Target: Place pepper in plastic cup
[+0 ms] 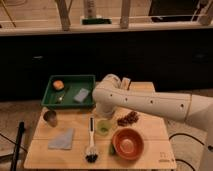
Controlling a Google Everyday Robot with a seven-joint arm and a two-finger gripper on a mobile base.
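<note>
The small pale yellow-green plastic cup [103, 127] stands on the wooden table [150, 127], between the dish brush [91, 142] and the orange bowl [128, 143]. A small green thing [112, 148], possibly the pepper, lies against the bowl's left side. My white arm comes in from the right and bends down at the table's middle. My gripper [103, 114] hangs under the bend, just above and behind the plastic cup, mostly hidden by the arm.
A green tray [52, 100] at the back left holds an orange fruit [58, 85] and a sponge [81, 95]. A grey metal cup [49, 116], a grey cloth [62, 139] and a dark grape bunch [128, 118] also lie on the table.
</note>
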